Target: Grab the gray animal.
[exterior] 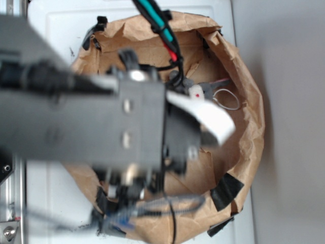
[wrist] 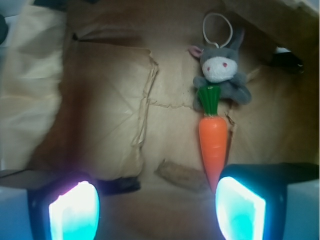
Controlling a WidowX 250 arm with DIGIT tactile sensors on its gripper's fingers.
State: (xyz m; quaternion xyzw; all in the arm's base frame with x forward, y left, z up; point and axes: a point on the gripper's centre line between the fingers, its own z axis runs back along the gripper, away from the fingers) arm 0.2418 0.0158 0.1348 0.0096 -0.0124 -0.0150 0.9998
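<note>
Gripper (wrist: pixel 155 207) open, empty; fingers (wrist: pixel 74 210) spread wide at near edge of wrist view, pads glowing

Looks like a robot lab / data-collection rig, not a home. Evidence: robot arm (exterior: pixel 81 119) fills the exterior view, bare bundled cables (exterior: pixel 160 25) in teal, red and black run along it. Aluminium frame rail with bolts (exterior: pixel 9 203) at the left edge. Plain white counter (exterior: pixel 61 30), grey blank surface beside it, no furniture or decor visible. Work area is an improvised bin: crumpled brown paper bag (exterior: pixel 244 147) rolled down and patched with black tape (exterior: pixel 226 190). Contents are toy props: small gray animal (wrist: pixel 220 75) and plastic carrot (wrist: pixel 213 142). Wrist view shows lit cyan pads (wrist: pixel 239 210) on the pincer (wrist: pixel 157 212), typical research hardware.
</note>
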